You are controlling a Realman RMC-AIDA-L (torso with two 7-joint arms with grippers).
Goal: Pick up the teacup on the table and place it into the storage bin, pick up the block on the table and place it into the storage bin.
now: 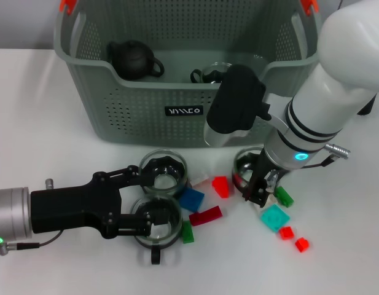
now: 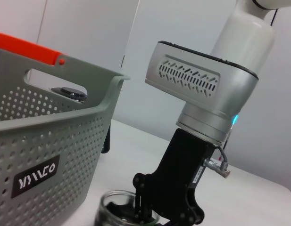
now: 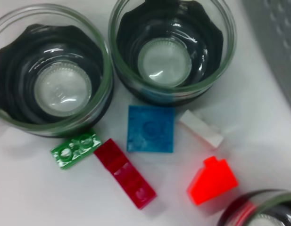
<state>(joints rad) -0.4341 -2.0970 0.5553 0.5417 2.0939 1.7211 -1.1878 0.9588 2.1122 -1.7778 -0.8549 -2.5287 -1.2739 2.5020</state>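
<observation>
- Storage bin (image 1: 146, 117) stands at the far side of the table (image 1: 29, 123); a dark teapot (image 1: 135, 59) and a glass cup (image 1: 212, 74) already lie inside, so part of the sorting looks done.
- Left end effector (image 1: 146, 200) reaches in low from the robot's left, black fingers spread wide. One finger lies by the farther teacup (image 1: 164, 172), the other by the nearer teacup (image 1: 157, 222). Released, nothing clamped. Which cup it is lining up on, cannot tell.
- Right end effector (image 1: 255, 189) comes down steeply over a third teacup (image 1: 247, 167) just in front of the bin. Fingertips sit at the cup's rim, near a red block at its edge. Closing on the rim.
- Loose blocks lie between the two arms: blue block (image 3: 150, 128), dark red block (image 3: 125, 173), green block (image 3: 75, 148), bright red block (image 3: 212, 180), white block (image 3: 201, 128). More beyond the right arm: teal block (image 1: 275, 217), small red ones nearby.
- Judgement: cups are clustered close to the bin, so each carry is short. Blocks crowd the cup bases, so a low approach could nudge them.
</observation>
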